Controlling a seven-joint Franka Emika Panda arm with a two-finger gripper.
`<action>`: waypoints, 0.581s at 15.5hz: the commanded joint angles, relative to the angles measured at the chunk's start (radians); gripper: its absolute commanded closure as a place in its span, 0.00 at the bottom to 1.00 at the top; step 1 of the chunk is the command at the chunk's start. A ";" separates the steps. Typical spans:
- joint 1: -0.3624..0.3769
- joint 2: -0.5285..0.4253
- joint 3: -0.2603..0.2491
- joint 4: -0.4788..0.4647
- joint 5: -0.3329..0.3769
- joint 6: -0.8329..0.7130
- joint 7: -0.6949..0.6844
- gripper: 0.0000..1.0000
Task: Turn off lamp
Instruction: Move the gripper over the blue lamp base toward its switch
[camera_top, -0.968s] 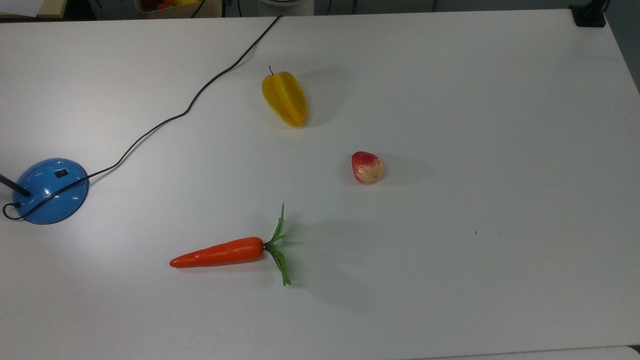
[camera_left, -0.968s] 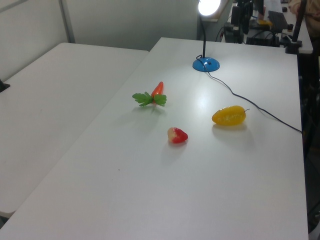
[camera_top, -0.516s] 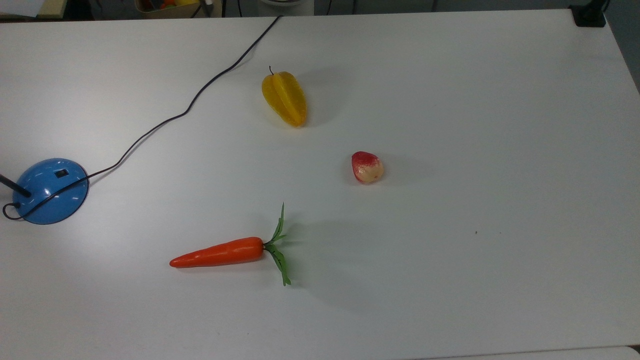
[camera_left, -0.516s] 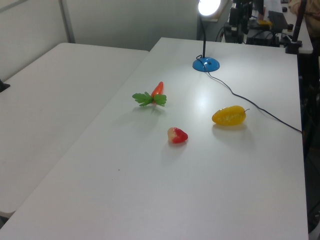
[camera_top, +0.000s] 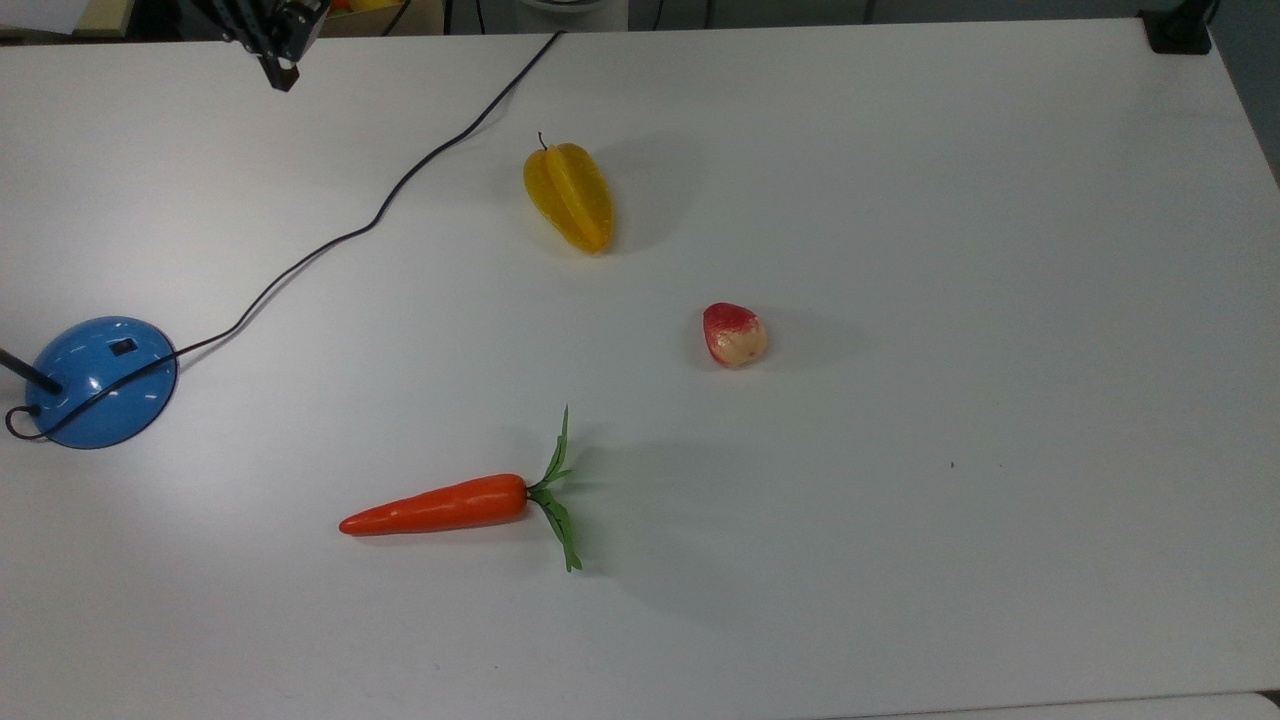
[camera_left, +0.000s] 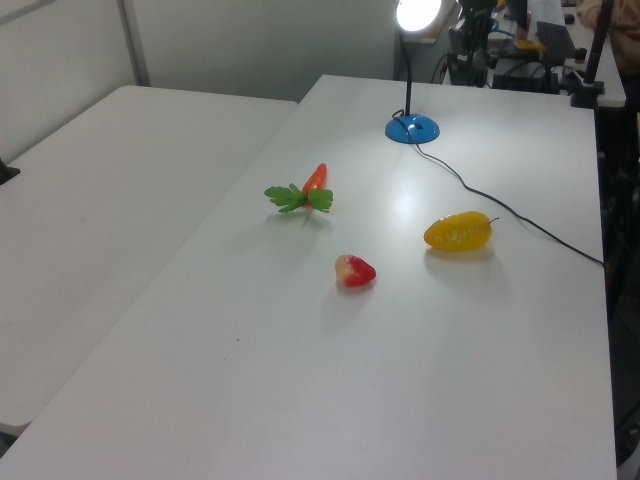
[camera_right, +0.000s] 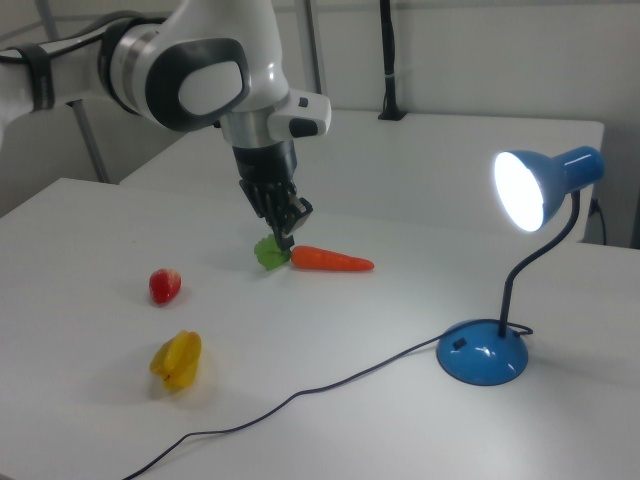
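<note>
We saw the lamp (camera_right: 485, 352) lit, its blue shade (camera_right: 548, 186) glowing on a bent black stem above the blue base. In the top view the base (camera_top: 100, 382) sat at the left edge of the white table (camera_top: 900, 250), switch up, with the cord (camera_top: 380, 210) running from it to the far edge. The gripper (camera_top: 281, 72) hung near the top view's upper left corner, well apart from the base; in the right view it (camera_right: 285, 235) pointed down above the table, in front of the carrot's leaves. Its fingers looked close together, holding nothing. A carrot (camera_top: 440, 505), a starfruit (camera_top: 570, 195) and a strawberry (camera_top: 734, 334) lay apart on the table.
</note>
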 joint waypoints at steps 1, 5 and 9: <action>-0.009 0.044 -0.003 0.003 0.017 0.095 0.078 1.00; -0.033 0.077 -0.004 0.003 0.015 0.161 0.103 1.00; -0.090 0.128 -0.004 0.005 0.017 0.282 0.110 1.00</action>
